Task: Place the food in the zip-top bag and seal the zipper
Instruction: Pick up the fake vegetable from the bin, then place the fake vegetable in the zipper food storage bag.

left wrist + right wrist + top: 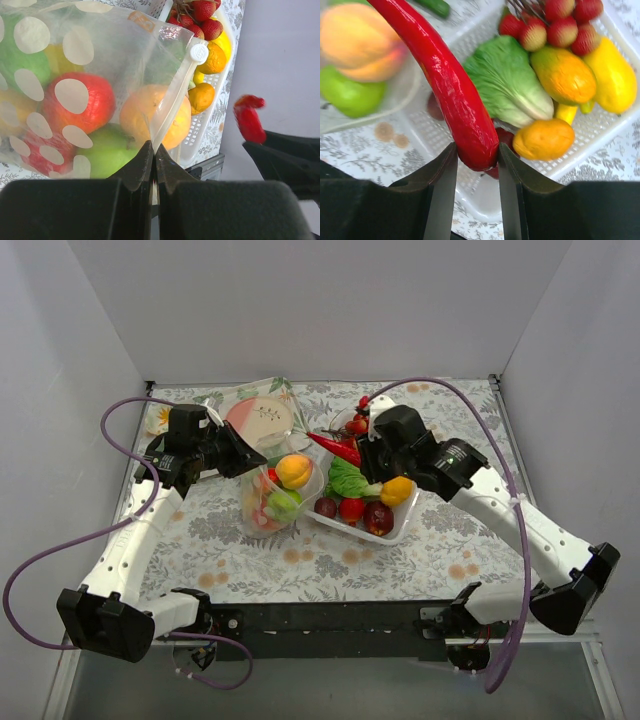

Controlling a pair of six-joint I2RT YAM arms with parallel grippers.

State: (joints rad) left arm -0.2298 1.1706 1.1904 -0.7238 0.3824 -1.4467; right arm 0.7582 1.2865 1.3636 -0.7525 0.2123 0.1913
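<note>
The dotted zip-top bag lies left of the white tray and holds several toy fruits, an orange one at its mouth. My left gripper is shut on the bag's mouth edge, pinching the zipper strip with its white slider. My right gripper is shut on a long red chili pepper and holds it above the tray's left side, its tip pointing toward the bag. In the right wrist view the chili sits between the pads. More food fills the tray.
A round pink-and-white plate lies behind the bag. The tray holds a green lettuce, red lychees, yellow and orange fruits. Walls enclose the floral table on three sides.
</note>
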